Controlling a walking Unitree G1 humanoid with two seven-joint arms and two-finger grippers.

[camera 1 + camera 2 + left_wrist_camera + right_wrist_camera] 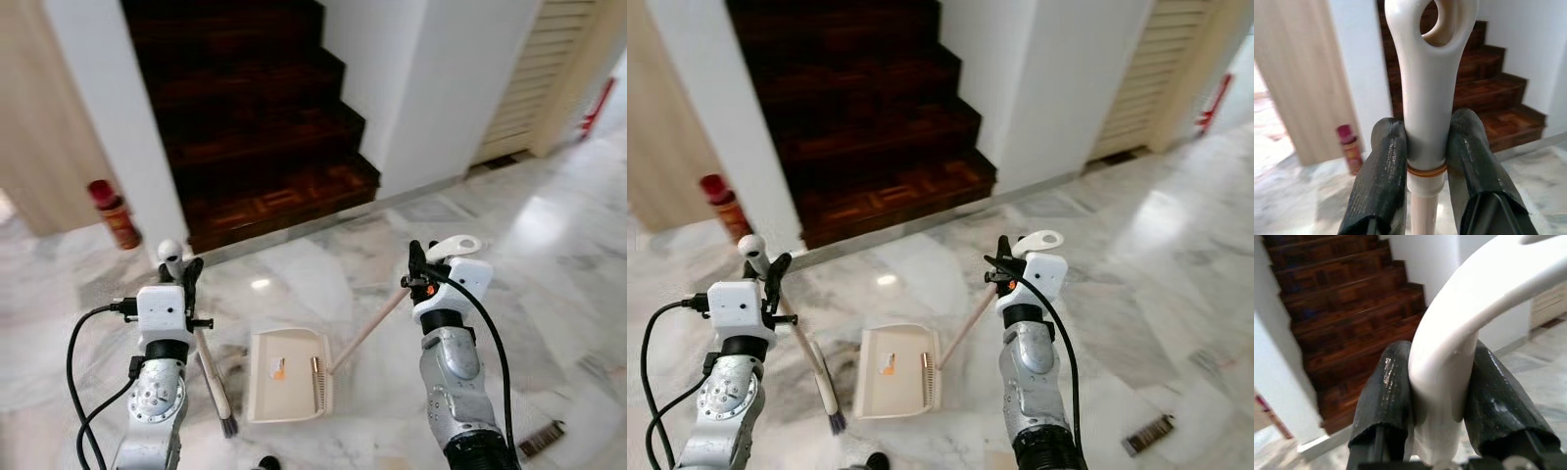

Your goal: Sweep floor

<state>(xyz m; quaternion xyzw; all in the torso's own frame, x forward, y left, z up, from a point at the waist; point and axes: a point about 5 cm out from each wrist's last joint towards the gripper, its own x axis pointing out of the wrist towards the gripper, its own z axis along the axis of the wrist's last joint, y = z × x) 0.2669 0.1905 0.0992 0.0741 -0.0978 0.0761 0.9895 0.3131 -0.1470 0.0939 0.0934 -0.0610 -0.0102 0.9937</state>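
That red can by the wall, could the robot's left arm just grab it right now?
Probably not. The left gripper is shut on the broom handle, so its fingers are taken, and the red can stands off beside the stairs, well beyond the arm.

Silver arms, white wrist boxes, looping black cables, glossy black fingers [1382, 176].
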